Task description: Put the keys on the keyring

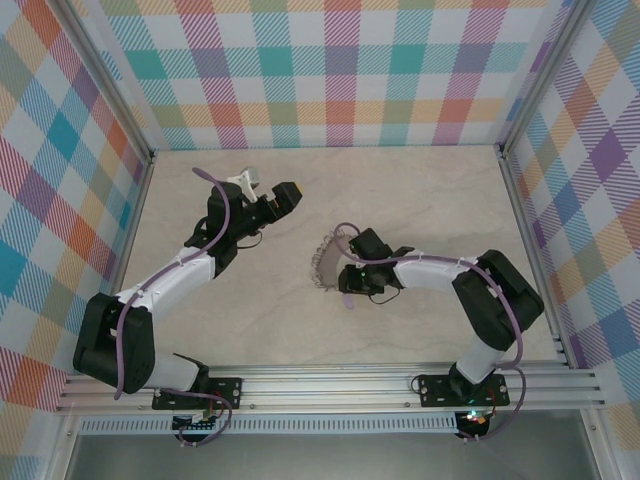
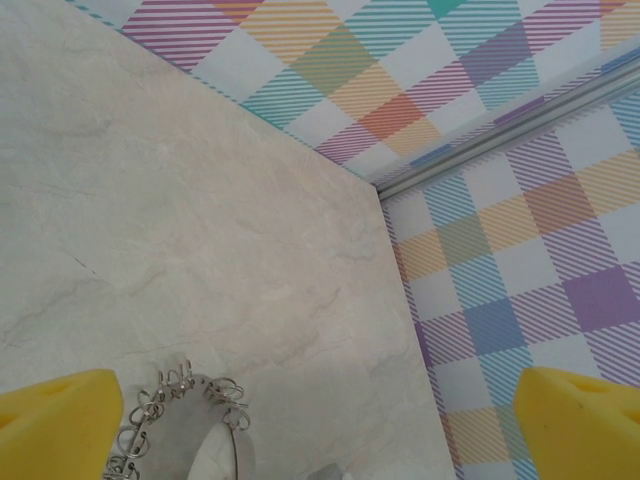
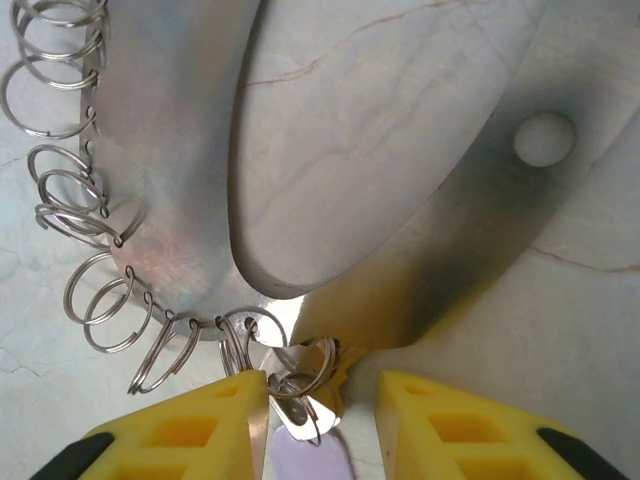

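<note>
The keyring (image 3: pixel 170 190) is a silvery crescent-shaped metal band with several small split rings hanging along its outer edge. It lies mid-table (image 1: pixel 325 262). The key (image 3: pixel 305 452) has a lilac head and a short metal shaft, which lies in a split ring at the band's lower tip. My right gripper (image 3: pixel 320 425) is open, its yellow fingers (image 3: pixel 200 435) on either side of the key, the left one touching the rings. In the top view the right gripper (image 1: pixel 347 278) sits at the keyring's near right side, with the key (image 1: pixel 350 299) just below it. My left gripper (image 1: pixel 283 197) hovers open, up and to the left, holding nothing. The left gripper (image 2: pixel 320 428) has bare table below it.
Checked walls (image 1: pixel 340 70) with aluminium frame rails enclose the pale marble-look table (image 1: pixel 420 200) on three sides. Bare table lies behind and to the right of the keyring. The arm bases stand on a rail (image 1: pixel 330 385) at the near edge.
</note>
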